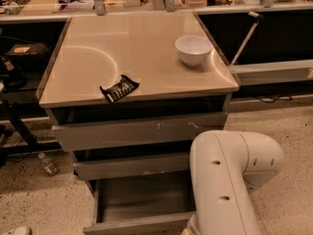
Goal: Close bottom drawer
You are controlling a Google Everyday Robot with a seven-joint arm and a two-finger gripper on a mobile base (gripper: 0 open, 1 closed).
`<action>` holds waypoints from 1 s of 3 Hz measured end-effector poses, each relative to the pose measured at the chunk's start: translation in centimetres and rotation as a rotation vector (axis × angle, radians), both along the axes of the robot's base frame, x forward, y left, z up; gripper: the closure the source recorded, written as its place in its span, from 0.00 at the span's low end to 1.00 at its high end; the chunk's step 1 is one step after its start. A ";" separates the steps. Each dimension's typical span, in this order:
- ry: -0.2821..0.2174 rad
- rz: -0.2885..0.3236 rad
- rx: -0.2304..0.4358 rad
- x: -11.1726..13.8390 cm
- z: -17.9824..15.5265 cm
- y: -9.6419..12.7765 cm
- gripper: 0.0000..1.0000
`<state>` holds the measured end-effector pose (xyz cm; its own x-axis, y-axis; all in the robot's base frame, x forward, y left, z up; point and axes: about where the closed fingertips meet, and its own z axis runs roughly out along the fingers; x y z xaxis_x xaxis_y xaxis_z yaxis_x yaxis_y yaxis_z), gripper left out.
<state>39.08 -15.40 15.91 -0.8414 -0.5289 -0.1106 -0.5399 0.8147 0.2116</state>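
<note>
Below the bowl (pixel 193 49) and wrapper (pixel 119 88), the bottom drawer (pixel 139 202) stands open, a white arm (pixel 227 180) covering its right corner. The gripper is out of view (its grip cannot be told).

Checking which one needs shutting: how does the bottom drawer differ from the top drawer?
The bottom drawer is pulled far out, its flat grey inside showing; the top drawer is barely out. The bottom drawer's front is narrowest; the top drawer's is widest, with pale scratch marks. Both are plain grey, handleless. The gripper is out of view; only the white arm shows, lower right.
</note>
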 end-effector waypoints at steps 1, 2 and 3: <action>0.000 0.000 0.000 0.0 0.0 0.0 0.00; 0.000 0.000 0.000 0.0 0.0 0.0 0.00; 0.000 0.000 0.000 0.0 0.0 0.0 0.19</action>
<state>39.07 -15.40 15.90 -0.8414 -0.5289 -0.1105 -0.5399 0.8147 0.2117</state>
